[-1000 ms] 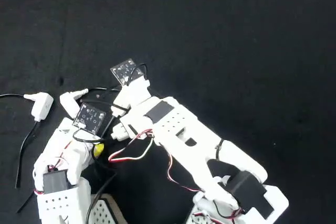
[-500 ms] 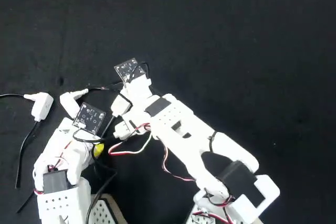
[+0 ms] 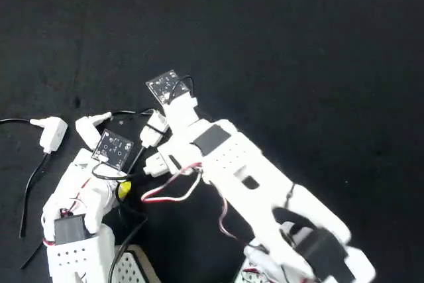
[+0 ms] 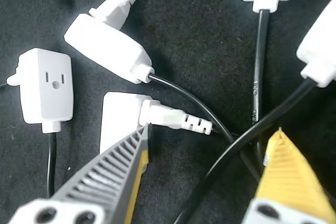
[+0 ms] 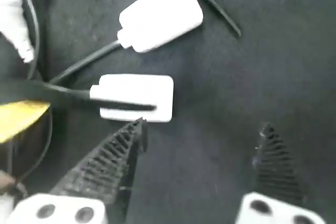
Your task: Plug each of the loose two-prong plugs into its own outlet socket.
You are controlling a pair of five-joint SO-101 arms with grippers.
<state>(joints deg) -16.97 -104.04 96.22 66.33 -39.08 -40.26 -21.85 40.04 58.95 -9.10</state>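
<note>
Up the frame my right arm (image 3: 218,154) has stretched a bit. My right gripper (image 5: 203,127) is wide open beside a white block (image 5: 137,98); my left gripper (image 4: 210,132) is wide open over cords (image 4: 202,109).

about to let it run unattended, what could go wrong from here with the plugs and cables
1. Black cables cross between the left gripper's open jaws, so closing may pinch a cable instead of the white plug.
2. Both arms crowd the same tangle in the high view. The right gripper, jaws open beside a white block with a cable lying across it, could drag that cable or bump the other arm.
</note>
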